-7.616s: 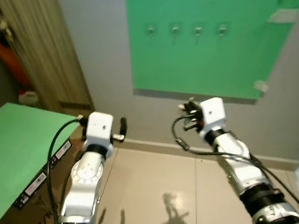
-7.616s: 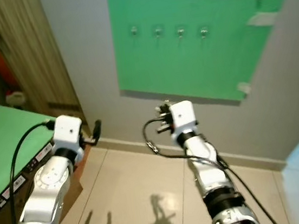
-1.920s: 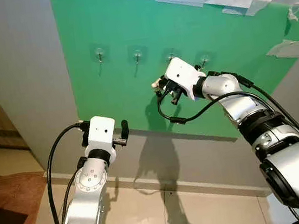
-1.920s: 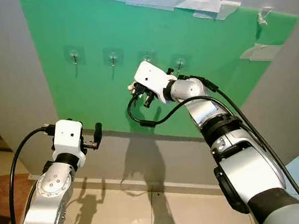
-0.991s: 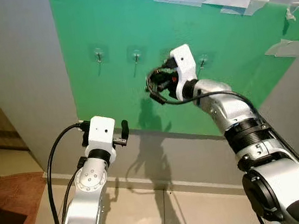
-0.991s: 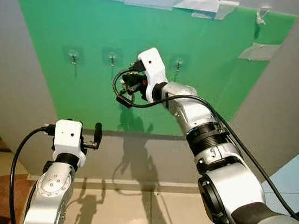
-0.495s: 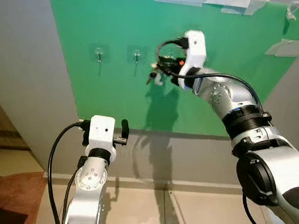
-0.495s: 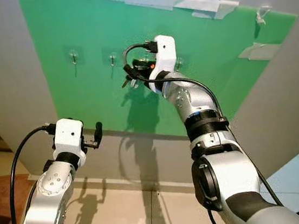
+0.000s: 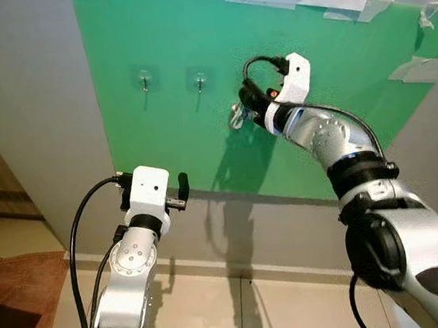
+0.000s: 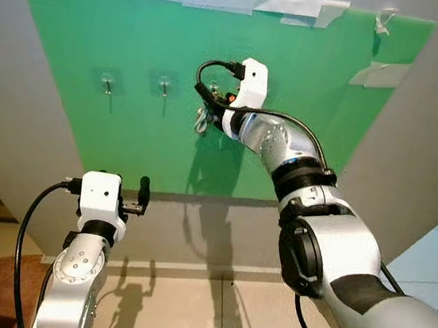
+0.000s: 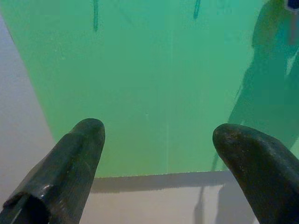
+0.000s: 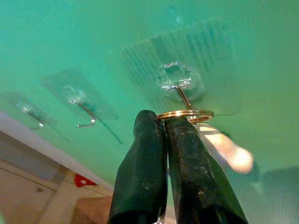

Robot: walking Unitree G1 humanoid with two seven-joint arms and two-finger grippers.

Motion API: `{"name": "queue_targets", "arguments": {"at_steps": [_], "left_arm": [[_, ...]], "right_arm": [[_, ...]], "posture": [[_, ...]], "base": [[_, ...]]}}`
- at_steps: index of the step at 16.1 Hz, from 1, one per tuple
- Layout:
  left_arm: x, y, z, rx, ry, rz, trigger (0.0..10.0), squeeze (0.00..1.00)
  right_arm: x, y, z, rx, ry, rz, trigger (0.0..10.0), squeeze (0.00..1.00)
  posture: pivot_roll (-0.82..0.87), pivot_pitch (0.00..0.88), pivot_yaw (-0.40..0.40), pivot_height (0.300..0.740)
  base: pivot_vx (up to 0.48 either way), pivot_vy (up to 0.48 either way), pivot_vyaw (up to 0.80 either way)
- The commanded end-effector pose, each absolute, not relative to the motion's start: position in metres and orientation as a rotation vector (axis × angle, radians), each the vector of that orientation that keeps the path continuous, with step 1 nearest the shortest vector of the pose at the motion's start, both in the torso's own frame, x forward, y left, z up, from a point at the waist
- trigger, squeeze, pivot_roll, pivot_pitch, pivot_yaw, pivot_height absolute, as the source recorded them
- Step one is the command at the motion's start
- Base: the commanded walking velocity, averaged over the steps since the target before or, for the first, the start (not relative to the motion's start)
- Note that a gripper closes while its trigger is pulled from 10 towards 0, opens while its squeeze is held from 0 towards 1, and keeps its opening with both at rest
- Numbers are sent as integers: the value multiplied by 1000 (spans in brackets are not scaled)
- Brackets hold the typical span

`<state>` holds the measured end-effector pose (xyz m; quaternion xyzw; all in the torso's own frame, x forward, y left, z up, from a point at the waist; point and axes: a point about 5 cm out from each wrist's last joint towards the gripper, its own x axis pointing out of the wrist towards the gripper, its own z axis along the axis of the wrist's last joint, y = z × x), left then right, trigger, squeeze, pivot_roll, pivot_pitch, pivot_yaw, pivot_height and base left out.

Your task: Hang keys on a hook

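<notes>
The right gripper [image 12: 164, 122] is raised against the green board [image 9: 163, 99], its two black fingers pressed together on a thin gold key ring [image 12: 186, 114]. In the right wrist view the ring is held flat, its plane roughly across the fingers, and it sits directly beneath the clear adhesive hook [image 12: 176, 80]; the hook's wire stem appears to pass down into or just behind the ring, though whether the ring is actually threaded onto the tip cannot be told. The keys [image 9: 236, 117] are seen from the head camera as a small pale metal cluster dangling just beside the gripper, close to the board. The coming move is judged to turn on this relation: the hook lies immediately above and ahead of the fingertips, so only a short lift and seating would be needed before release. Two further hooks [image 9: 200, 79] stand along the same row, unoccupied. The left gripper [image 11: 159, 154] is held low, well apart from the hooks, with its fingers spread and holding nothing.
</notes>
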<state>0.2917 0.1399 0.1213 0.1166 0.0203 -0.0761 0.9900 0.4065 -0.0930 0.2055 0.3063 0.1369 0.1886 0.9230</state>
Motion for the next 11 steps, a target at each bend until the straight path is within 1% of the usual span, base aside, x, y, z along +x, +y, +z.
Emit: {"name": "queue_targets", "arguments": {"at_steps": [1,9,11], "left_arm": [[293,135,120,236,53,-168,10000,0],[292,137,120,237,56,-163,10000,0],[292,137,120,238,57,-161,10000,0]], "right_arm": [[407,-98,204,674,301,364,0,0],[407,-96,198,729,330,351,0,0],[407,-94,201,707,308,390,0,0]], "posture": [[40,32,-129,740],[47,32,-135,740],[48,33,-136,740]], "base": [[0,0,0],[0,0,0],[0,0,0]]}}
